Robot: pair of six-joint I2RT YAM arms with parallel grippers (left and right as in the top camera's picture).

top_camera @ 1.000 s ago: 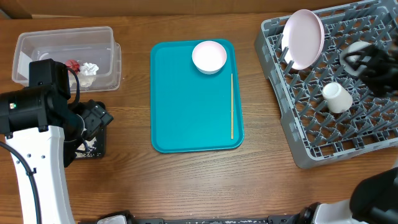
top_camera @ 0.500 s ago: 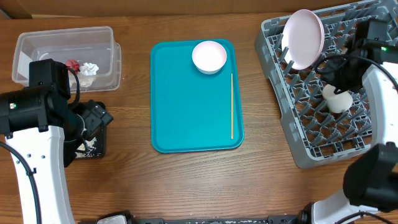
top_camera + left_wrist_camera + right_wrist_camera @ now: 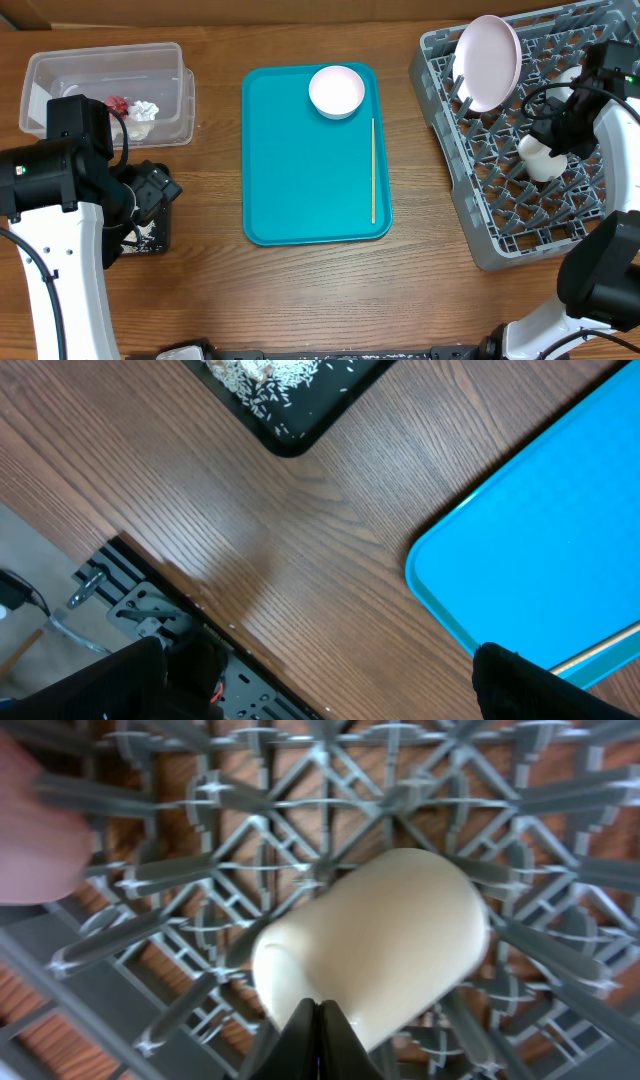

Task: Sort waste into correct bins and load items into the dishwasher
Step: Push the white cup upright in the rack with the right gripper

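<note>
The cream cup [image 3: 537, 160] lies on its side in the grey dishwasher rack [image 3: 500, 215], below the upright pale plate [image 3: 488, 62]. My right gripper [image 3: 318, 1020] hangs just above the cup [image 3: 380, 940], fingers pinched shut on its thin rim. The pink bowl [image 3: 336, 90] and the wooden stick [image 3: 373, 170] rest on the teal tray [image 3: 300, 180]. The clear tub [image 3: 60, 70] holds the red wrapper [image 3: 116, 104] and the white napkin [image 3: 145, 110]. My left gripper [image 3: 320, 690] stands open over bare table, near the black tray [image 3: 290, 435] with rice crumbs [image 3: 270, 375].
My left arm [image 3: 60, 190] covers most of the black tray [image 3: 150, 240] from overhead. The table's front edge with a metal rail [image 3: 150, 615] runs close below the left gripper. The teal tray's corner [image 3: 450, 570] lies to its right.
My right arm has swung in from the rack's right side to just over the cup, and its jaws have gone from open to shut. The left arm has not moved.
</note>
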